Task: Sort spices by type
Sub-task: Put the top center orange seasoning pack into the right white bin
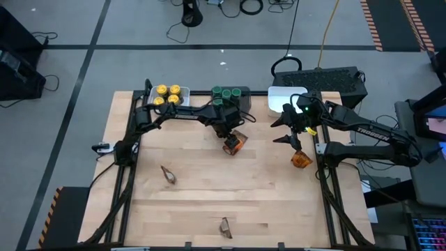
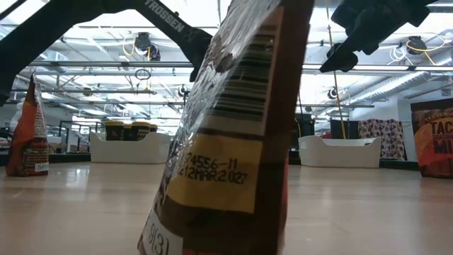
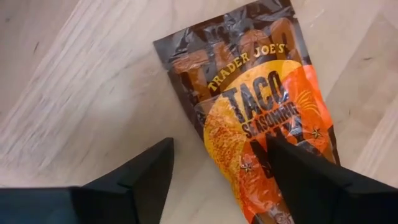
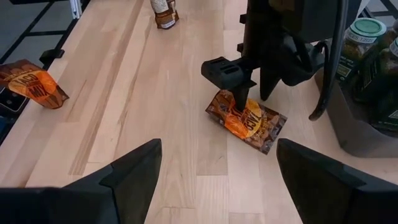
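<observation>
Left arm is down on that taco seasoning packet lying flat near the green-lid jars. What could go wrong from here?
1. The taco packet lies flat on the table, one finger already over it: open jaws may pinch only film, or slide it.
2. The green-lid jars stand close behind the left gripper; lifting could clip them.
3. The right gripper, jaws open, hovers nearby; paths may cross.

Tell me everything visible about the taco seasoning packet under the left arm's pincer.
The taco seasoning packet is a crinkly, glossy pouch, dark brown at one end and orange at the other, printed "Trader Joe's Taco Seasoning Mix". It lies flat on the wooden table, in front of the bin of green-lidded jars. The left pincer stands open over it, one finger covering its orange end.
</observation>
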